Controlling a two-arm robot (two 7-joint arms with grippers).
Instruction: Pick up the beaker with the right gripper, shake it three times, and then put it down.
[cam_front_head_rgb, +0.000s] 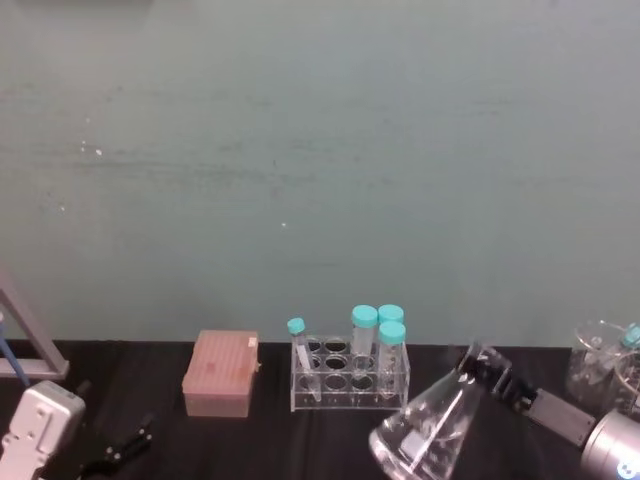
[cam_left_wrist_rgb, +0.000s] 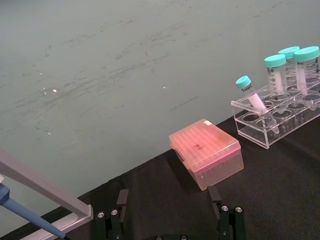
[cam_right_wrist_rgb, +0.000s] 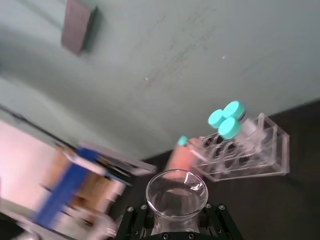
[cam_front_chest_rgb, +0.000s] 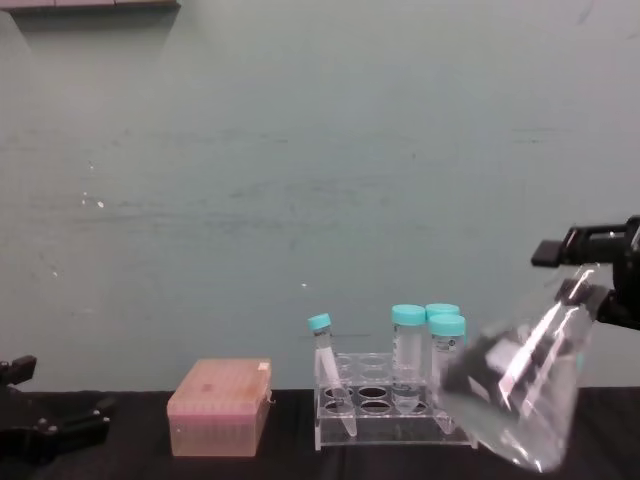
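Right end effector (cam_front_head_rgb: 488, 372) clamped on beaker (cam_front_head_rgb: 425, 432) neck, aloft, tilted: shaking likely; set-down pending. Left end effector (cam_left_wrist_rgb: 170, 222) idle, fingers apart.

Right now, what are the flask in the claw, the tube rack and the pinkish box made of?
Conical flask, held tilted by its neck in the right gripper: looks like clear glass, see-through with glossy highlights. Tube rack: clear rigid plastic, probably acrylic, judging by its bright sharp edges. Pink box: translucent, slightly frosted plastic, likely.
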